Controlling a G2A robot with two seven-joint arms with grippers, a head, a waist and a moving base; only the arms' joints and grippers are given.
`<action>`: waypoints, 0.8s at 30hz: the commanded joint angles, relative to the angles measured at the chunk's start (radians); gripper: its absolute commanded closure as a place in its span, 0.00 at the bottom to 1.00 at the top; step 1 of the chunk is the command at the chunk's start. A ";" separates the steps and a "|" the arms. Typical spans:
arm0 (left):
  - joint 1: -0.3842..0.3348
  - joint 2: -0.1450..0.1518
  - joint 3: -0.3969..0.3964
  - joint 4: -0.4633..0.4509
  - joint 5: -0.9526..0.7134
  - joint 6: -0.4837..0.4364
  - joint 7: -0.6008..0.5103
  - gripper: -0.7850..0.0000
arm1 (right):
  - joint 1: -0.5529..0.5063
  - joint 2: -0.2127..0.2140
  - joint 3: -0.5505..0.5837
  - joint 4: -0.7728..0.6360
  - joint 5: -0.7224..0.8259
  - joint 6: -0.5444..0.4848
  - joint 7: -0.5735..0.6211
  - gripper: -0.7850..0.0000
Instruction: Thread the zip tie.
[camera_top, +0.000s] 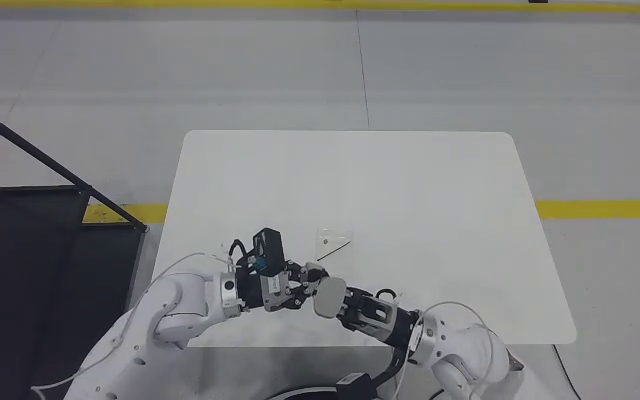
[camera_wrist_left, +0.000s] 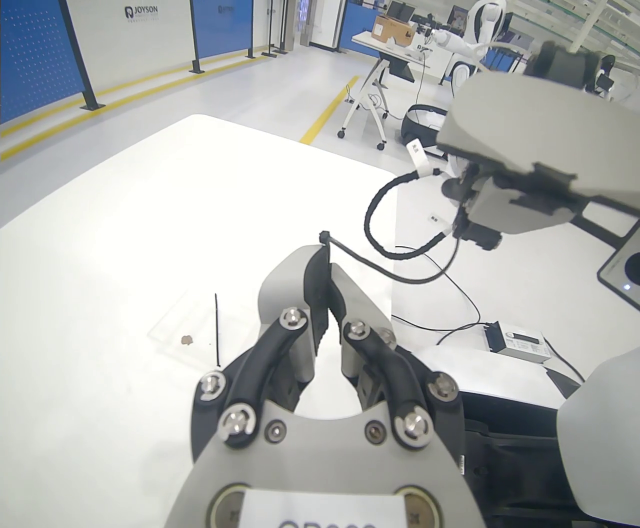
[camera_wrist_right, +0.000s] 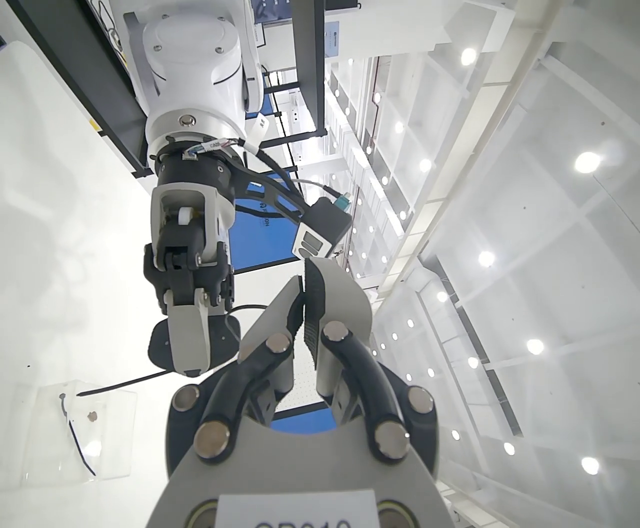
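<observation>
Pinching the zip tie (camera_wrist_left: 346, 248) below its head: left gripper (camera_wrist_left: 327, 265), wrist view.

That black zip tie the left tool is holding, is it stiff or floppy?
Probably springy, not limp: the zip tie bows in a smooth curve from the left tool. Thin, so likely light and apt to twist.

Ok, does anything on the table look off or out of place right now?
One small thing: a brown speck sits on the clear plastic sheet beside the spare zip tie, like debris or a stain. Otherwise nothing stands out; the left gripper has its fingers shut on the held zip tie.
</observation>
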 joint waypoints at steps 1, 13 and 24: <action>0.001 0.000 0.000 0.000 0.011 -0.006 0.006 1.00 | -0.002 -0.001 0.002 0.001 0.001 0.002 0.004 1.00; 0.001 -0.003 0.002 0.000 0.029 -0.019 0.016 1.00 | -0.044 -0.002 0.039 -0.013 -0.016 0.030 0.064 1.00; 0.004 -0.005 -0.003 -0.016 0.070 -0.022 0.039 1.00 | -0.054 -0.008 0.045 -0.026 -0.059 0.001 0.136 1.00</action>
